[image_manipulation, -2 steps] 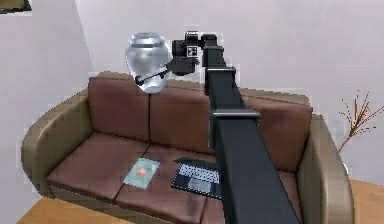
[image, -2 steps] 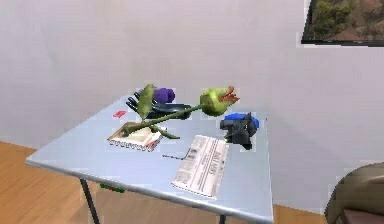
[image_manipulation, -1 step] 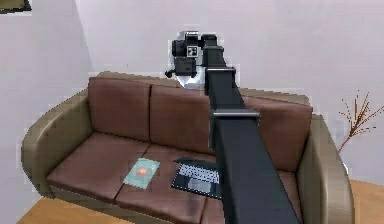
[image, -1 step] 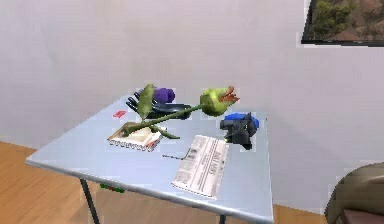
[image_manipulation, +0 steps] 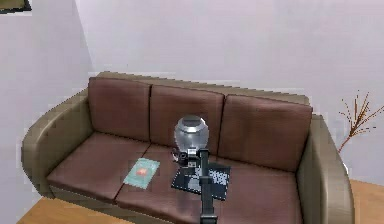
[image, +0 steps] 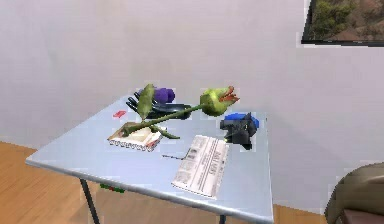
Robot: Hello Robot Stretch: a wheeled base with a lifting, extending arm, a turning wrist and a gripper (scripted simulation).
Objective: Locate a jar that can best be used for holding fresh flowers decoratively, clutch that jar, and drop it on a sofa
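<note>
Round grey jar (image_manipulation: 190, 133) at gripper's (image_manipulation: 187, 157) far end, against the sofa (image_manipulation: 120, 105) back. Cannot tell whether it is held.

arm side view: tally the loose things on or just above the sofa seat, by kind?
round grey glass jar: 1
flat teal book: 1
flat black keyboard-like device: 1
Total: 3
</note>
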